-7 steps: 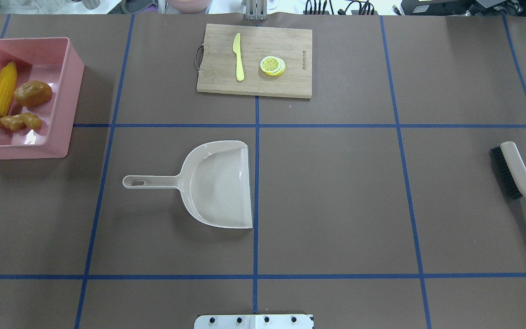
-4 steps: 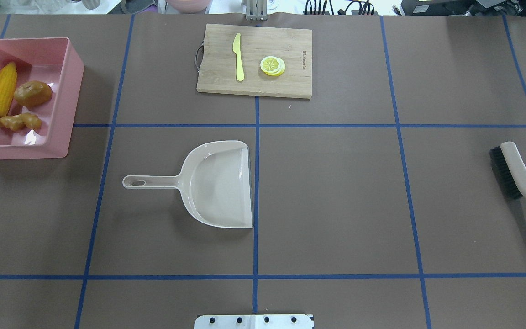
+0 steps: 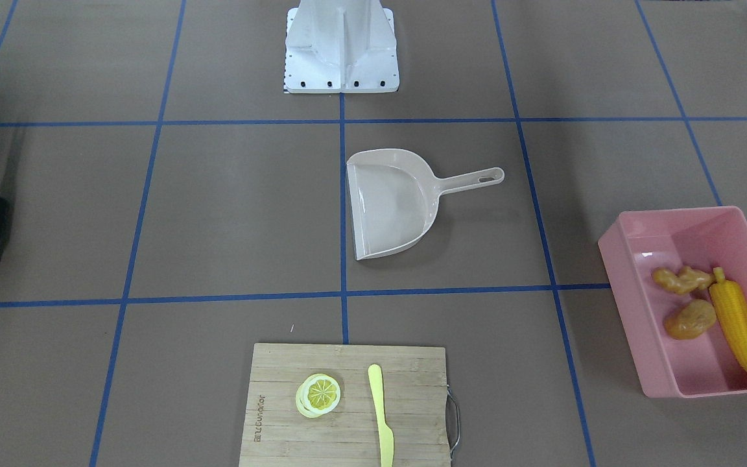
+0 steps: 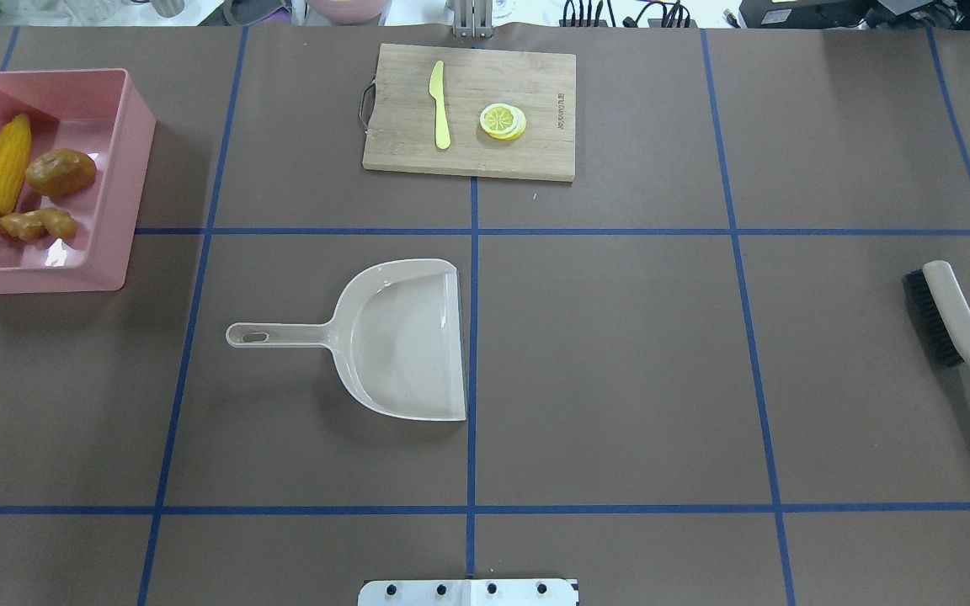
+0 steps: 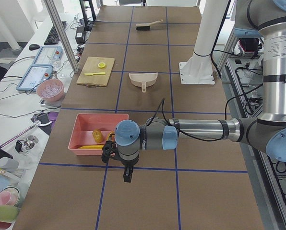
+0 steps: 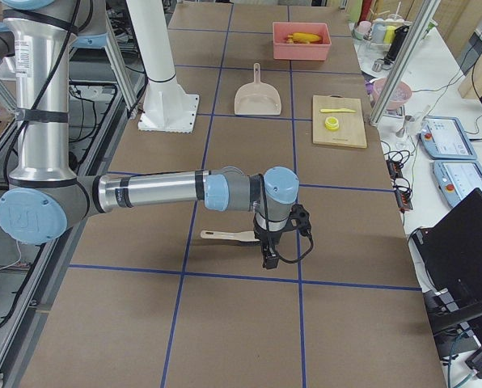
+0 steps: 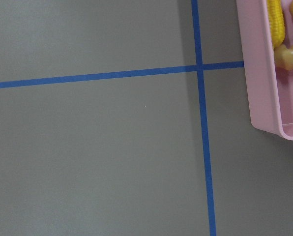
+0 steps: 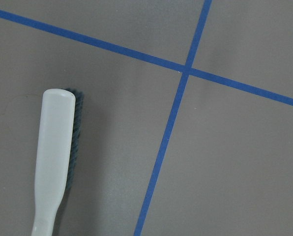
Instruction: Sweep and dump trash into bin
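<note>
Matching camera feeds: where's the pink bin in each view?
Front-facing: bin lower right.
Overhead: bin upper left.
Exterior left: bin left of centre.
Exterior right: bin top centre.
Left wrist: bin corner, right edge.
Right wrist: not in it.
Shared landmark: dustpan, in all four exterior views.

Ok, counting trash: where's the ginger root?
Overhead view, far left: the ginger root lies inside the pink bin, beside the corn cob and potato.

The trash (image 4: 61, 172) lies in the bin (image 4: 138, 168), left of the dustpan (image 4: 405, 345).
</note>
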You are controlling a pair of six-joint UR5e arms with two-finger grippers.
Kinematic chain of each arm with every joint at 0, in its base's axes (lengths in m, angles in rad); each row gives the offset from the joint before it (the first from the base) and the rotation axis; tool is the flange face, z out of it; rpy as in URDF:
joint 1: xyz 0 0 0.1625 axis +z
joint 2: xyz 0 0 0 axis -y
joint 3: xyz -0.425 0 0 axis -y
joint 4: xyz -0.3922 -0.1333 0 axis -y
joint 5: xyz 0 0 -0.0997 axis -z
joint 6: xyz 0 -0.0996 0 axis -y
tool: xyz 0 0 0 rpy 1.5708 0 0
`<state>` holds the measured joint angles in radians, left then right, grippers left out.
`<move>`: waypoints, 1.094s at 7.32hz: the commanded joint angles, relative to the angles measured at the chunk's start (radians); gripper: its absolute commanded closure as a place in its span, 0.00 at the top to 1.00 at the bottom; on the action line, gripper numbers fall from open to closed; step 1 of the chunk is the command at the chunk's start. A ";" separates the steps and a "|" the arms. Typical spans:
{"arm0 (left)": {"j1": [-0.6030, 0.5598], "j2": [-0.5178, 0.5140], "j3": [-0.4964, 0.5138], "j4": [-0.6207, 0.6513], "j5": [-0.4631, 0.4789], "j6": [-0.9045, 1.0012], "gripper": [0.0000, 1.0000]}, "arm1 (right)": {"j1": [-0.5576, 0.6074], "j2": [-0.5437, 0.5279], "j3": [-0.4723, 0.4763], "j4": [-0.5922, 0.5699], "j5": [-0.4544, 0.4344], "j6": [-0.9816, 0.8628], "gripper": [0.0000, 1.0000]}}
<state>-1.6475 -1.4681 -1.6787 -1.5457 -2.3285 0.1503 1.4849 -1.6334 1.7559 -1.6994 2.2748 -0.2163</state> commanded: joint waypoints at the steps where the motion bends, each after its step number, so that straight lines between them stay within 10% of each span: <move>1: 0.000 0.000 -0.001 -0.001 0.000 0.000 0.98 | 0.000 0.001 0.002 0.001 0.000 -0.002 1.00; 8: 0.000 -0.003 -0.003 -0.002 0.000 0.000 0.98 | -0.002 0.003 0.014 0.001 0.002 -0.002 1.00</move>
<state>-1.6475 -1.4706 -1.6813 -1.5466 -2.3286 0.1503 1.4835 -1.6316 1.7629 -1.6981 2.2783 -0.2172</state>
